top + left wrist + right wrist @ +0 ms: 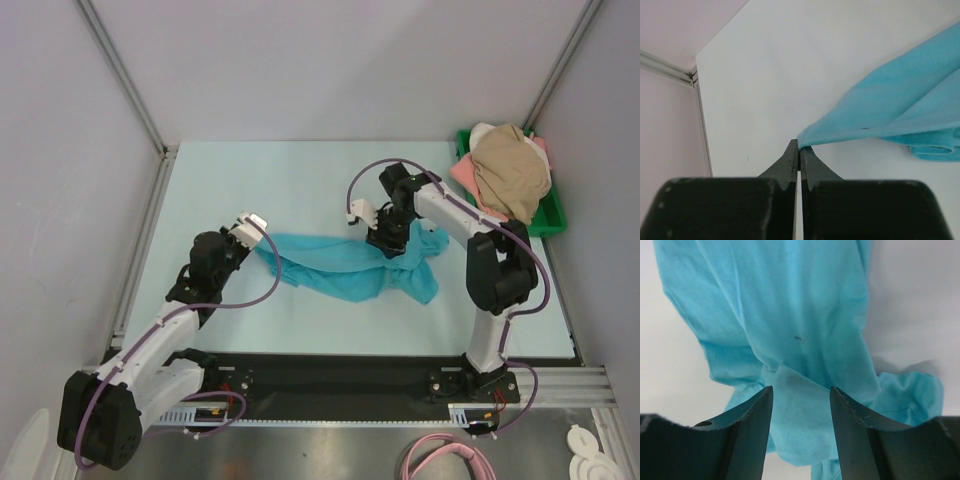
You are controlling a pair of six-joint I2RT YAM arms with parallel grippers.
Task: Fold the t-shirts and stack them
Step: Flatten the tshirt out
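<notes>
At the left fingers [788, 167]: clenched on a corner of the teal t-shirt [345, 268]; right fingers [752, 425] parted over its bunched opposite end, no pinch evident.
Shirt lies rumpled on the surface [260, 190] between the arms, long axis left to right, unfolded; right arm nearer the bulk. Beyond it, the green tray [550, 215] holds heaped tan t-shirt [512, 170], pink t-shirt [463, 178] and white t-shirt [484, 130].

The right gripper [388, 242] is blocking the middle of the teal t-shirt [330, 262] from above. On the left wrist cam it's running off the right edge. In the green tray [550, 216], the tan t-shirt [512, 170] is burying the pink t-shirt [462, 173] and white t-shirt [484, 130], with only slivers peeking out.
</notes>
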